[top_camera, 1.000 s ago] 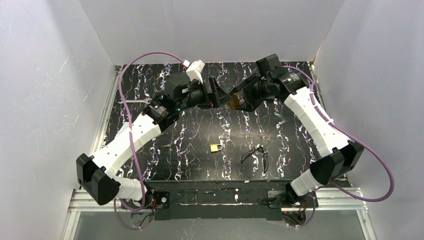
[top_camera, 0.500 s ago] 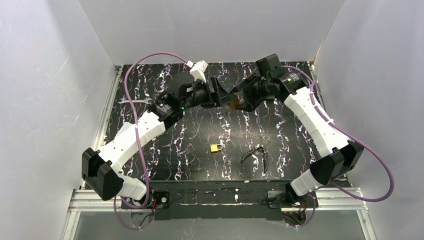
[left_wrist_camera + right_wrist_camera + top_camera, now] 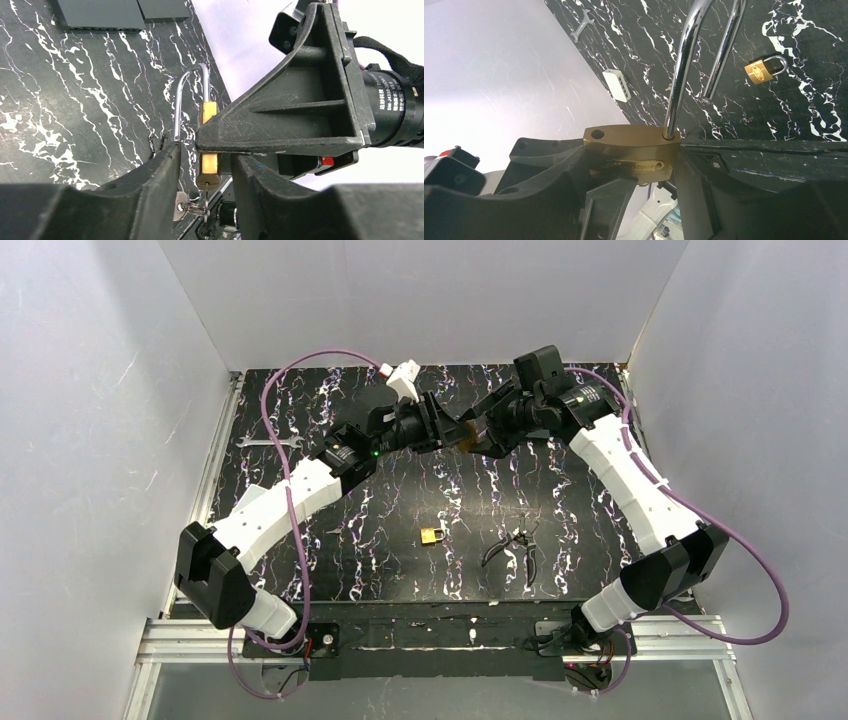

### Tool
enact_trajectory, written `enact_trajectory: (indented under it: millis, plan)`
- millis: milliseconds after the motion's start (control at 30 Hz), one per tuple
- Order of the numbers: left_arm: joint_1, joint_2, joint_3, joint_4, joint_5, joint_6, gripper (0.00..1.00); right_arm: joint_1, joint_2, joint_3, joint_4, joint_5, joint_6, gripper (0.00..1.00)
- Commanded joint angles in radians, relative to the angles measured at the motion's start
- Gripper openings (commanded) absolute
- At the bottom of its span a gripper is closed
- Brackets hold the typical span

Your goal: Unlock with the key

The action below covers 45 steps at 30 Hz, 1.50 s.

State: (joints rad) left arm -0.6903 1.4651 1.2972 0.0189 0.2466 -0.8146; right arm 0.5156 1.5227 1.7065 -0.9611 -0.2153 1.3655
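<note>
Moved forward since a second ago, with jaws narrower: left gripper. Nearest on table, small brass padlock and pliers, well apart from both arms. Farther, in the air, right gripper clamped on brass body of long-shackle padlock, one shackle leg out of the body. Key hanging at its lower end, between left fingers standing apart; contact not clear. Farthest left, wrench.

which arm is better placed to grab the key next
Left. The left gripper has its fingers either side of the key hanging under the padlock, while the right gripper is clamped on the padlock's brass body.
</note>
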Motion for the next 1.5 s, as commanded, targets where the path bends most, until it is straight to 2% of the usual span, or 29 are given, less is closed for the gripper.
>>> enact_trajectory:
  millis: [0, 67, 167, 400, 433, 467, 600, 633, 800, 1033, 1267, 1467]
  plan:
    - [-0.005, 0.002, -0.005, 0.039, -0.028, -0.030, 0.32, 0.001, -0.068, 0.022, 0.089, -0.033, 0.020, 0.01]
    - [-0.008, 0.007, 0.004, 0.039, -0.035, -0.029, 0.22, 0.001, -0.071, 0.022, 0.102, -0.036, 0.022, 0.01]
    - [-0.012, 0.008, 0.011, 0.036, -0.046, -0.025, 0.01, 0.001, -0.077, 0.021, 0.122, -0.037, 0.021, 0.01]
    - [-0.011, -0.015, 0.028, 0.015, -0.045, -0.005, 0.00, 0.001, -0.130, -0.043, 0.203, 0.015, -0.001, 0.02]
    - [-0.012, -0.022, 0.027, 0.011, -0.042, -0.001, 0.00, 0.001, -0.145, -0.059, 0.226, 0.031, -0.013, 0.10]
    - [-0.011, -0.029, 0.026, 0.009, -0.041, 0.002, 0.00, 0.000, -0.159, -0.078, 0.250, 0.042, -0.027, 0.23]
    - [-0.012, -0.064, 0.010, 0.001, -0.045, 0.008, 0.00, -0.006, -0.224, -0.155, 0.390, 0.056, -0.126, 0.88]
    - [-0.012, -0.075, 0.006, -0.001, -0.047, 0.010, 0.00, -0.009, -0.237, -0.164, 0.404, 0.066, -0.154, 0.96]
    - [-0.011, -0.134, -0.025, -0.013, -0.043, 0.042, 0.00, -0.019, -0.278, -0.160, 0.388, 0.164, -0.330, 0.98]
    - [0.025, -0.198, -0.155, 0.041, -0.055, -0.008, 0.00, -0.029, -0.276, -0.164, 0.146, 0.362, -0.460, 0.98]
    - [0.058, -0.132, -0.219, 0.067, -0.001, -0.012, 0.00, -0.033, -0.307, -0.241, 0.119, 0.370, -0.501, 0.97]
    - [0.110, -0.042, -0.303, 0.180, 0.035, -0.129, 0.00, -0.036, -0.335, -0.273, 0.097, 0.425, -0.515, 0.97]
